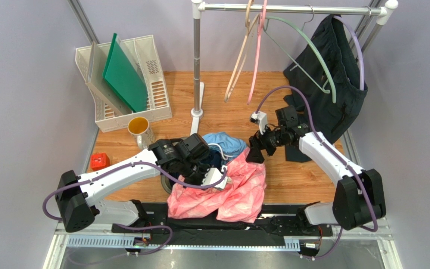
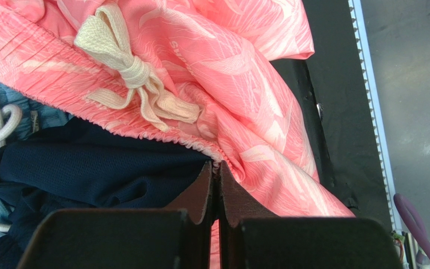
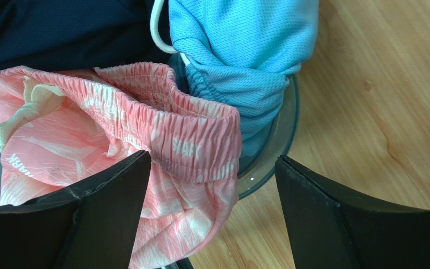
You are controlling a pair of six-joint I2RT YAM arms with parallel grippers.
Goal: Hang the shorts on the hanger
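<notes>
1. Top view: find the shorts [image 1: 234, 193] heaped at the near edge of the bench [image 1: 290, 174], spilling over a pile of other clothes. Spot the hanger [image 1: 318, 56] far right on the rail [image 1: 290, 8], well apart from them. Count four hangers there (beige, pink, green, lilac), one pink pair of shorts, two arms.
2. Left wrist view: see the left end effector [image 2: 216, 165] clamped shut on the gathered waist edge of the shorts, just beside one navy garment [image 2: 88, 162]. Count one cream drawstring bow [image 2: 139, 78]. Hold that pinch firm.
3. Right wrist view: see the right end effector [image 3: 213, 157] spread wide, holding nothing, astride the elastic waistband. Count one light blue garment [image 3: 239, 45] just beyond, in a glass bowl [image 3: 273, 151]. Likely step: a second grip. Close on the elastic only, clear of the blue cloth and apart from the left pinch, to stretch the waist open.
</notes>
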